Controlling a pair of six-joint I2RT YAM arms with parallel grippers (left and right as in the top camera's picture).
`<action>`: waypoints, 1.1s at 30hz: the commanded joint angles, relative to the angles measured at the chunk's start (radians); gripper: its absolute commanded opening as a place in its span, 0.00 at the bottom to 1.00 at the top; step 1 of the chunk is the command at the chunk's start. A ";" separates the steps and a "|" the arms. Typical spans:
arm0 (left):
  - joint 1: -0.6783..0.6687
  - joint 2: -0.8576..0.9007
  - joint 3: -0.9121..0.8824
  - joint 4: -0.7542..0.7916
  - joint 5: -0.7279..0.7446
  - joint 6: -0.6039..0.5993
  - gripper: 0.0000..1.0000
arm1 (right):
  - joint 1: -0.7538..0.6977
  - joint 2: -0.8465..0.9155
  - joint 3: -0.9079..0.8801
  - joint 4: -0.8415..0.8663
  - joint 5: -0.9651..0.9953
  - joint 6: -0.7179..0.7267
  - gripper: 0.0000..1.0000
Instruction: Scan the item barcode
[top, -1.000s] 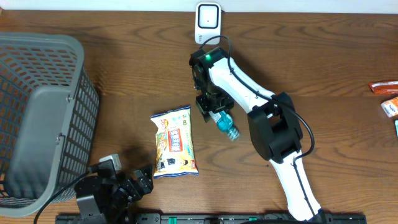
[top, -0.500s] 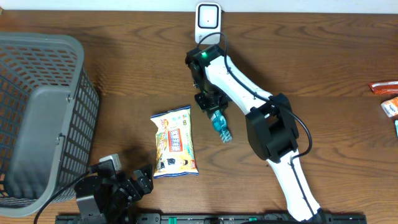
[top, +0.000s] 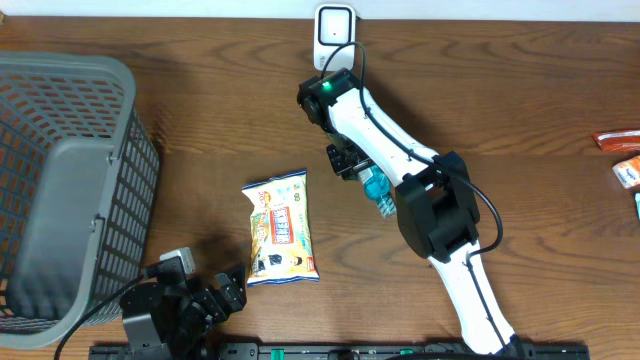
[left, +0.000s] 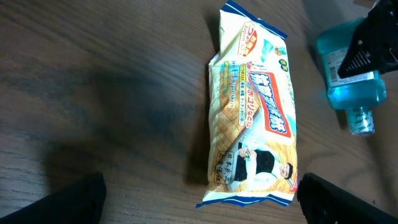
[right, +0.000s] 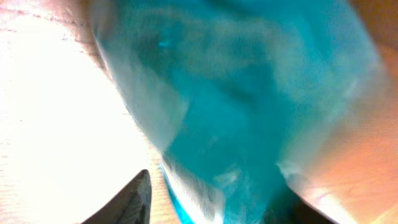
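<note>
A teal bottle (top: 376, 190) sits in my right gripper (top: 352, 165), tilted with its cap toward the lower right, a short way below the white scanner (top: 334, 28) at the table's far edge. Up close the bottle (right: 249, 93) is a blur filling the view above the right gripper (right: 217, 199), whose fingers stand either side of it. A yellow snack packet (top: 281, 228) lies flat on the table. My left gripper (top: 215, 295) rests open at the front edge. The packet (left: 252, 118) lies just beyond the left gripper (left: 202, 205), and the bottle (left: 348, 68) shows at the upper right.
A large grey basket (top: 60, 180) fills the left side of the table. At the right edge lie a red packet (top: 615, 140) and a small orange-and-white item (top: 628, 172). The right arm's white links run from the front edge toward the scanner.
The right wrist has turned, swinging the bottle from below the gripper to its lower right and slightly farther away. The left arm and the snack packet have stayed put.
</note>
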 joint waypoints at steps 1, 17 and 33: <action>0.003 -0.002 -0.006 -0.039 0.010 0.017 0.98 | 0.019 -0.001 0.016 0.015 0.027 0.017 0.50; 0.003 -0.002 -0.006 -0.039 0.010 0.017 0.98 | 0.009 -0.001 0.141 -0.107 -0.045 0.020 0.58; 0.003 -0.002 -0.006 -0.039 0.010 0.017 0.98 | -0.039 -0.532 0.175 -0.149 -0.109 -0.051 0.73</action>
